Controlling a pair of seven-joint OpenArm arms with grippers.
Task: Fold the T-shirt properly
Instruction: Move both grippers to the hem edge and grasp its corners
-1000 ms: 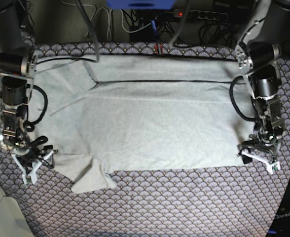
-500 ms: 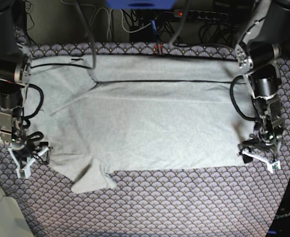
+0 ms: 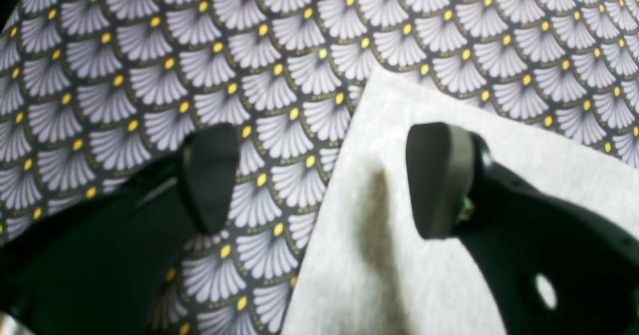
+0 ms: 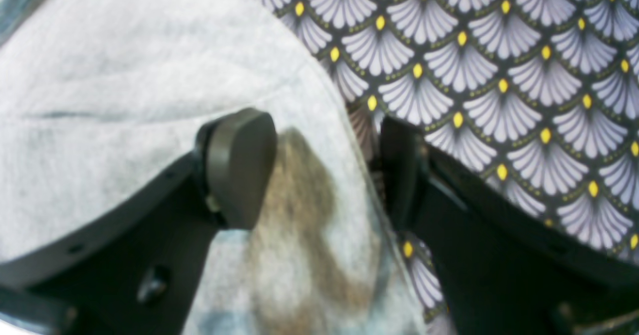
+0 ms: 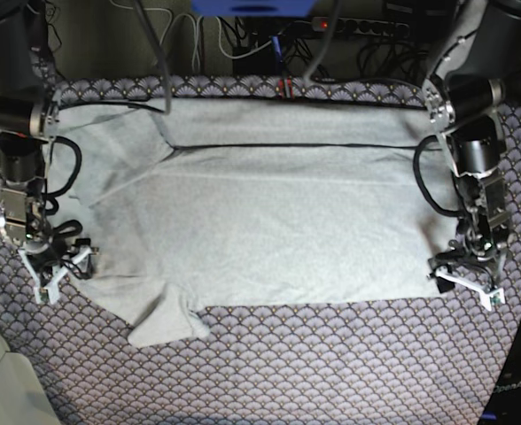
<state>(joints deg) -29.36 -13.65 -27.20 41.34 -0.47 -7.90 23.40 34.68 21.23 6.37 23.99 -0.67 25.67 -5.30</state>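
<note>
Two tools stand released, jaws spread, each straddling an edge of the T-shirt (image 5: 278,221). Left tool (image 3: 319,180) sits over the shirt's near hem corner: one finger (image 3: 439,175) above the grey cloth, the other above the tablecloth (image 3: 150,75) just beside it. Right tool (image 4: 324,165) straddles the shirt's sleeve-side edge, one pad (image 4: 239,165) over the fabric, the other over the pattern. Whether either pad touches the cloth cannot be told. Shirt lies spread flat across the middle of the bench, one sleeve crumpled near the right tool.
</note>
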